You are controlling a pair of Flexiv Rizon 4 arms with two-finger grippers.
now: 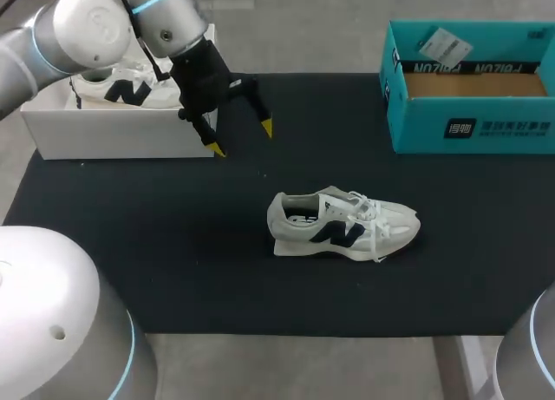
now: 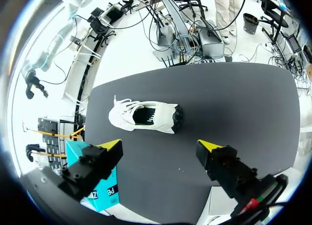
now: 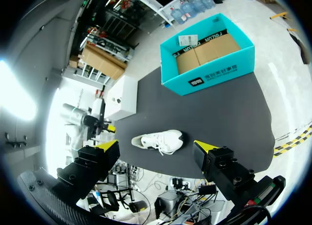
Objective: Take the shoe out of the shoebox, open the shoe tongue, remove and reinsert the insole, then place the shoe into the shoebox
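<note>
A white sneaker [image 1: 342, 225] with a dark side logo lies on its sole in the middle of the black mat, toe toward the right. It is also in the left wrist view [image 2: 144, 116] and the right wrist view [image 3: 158, 141]. The teal shoebox [image 1: 468, 114] stands open at the back right, with only a paper tag inside. My left gripper [image 1: 241, 138] hangs open and holds nothing, between the white box and the sneaker, well above the mat. My right gripper [image 3: 157, 147] is open and holds nothing, high over the table with the sneaker far ahead of it.
A white box [image 1: 113, 127] at the back left holds a second white sneaker [image 1: 121, 88]. The black mat [image 1: 173, 261] covers the table. In the left wrist view the teal shoebox [image 2: 97, 188] shows partly behind one finger.
</note>
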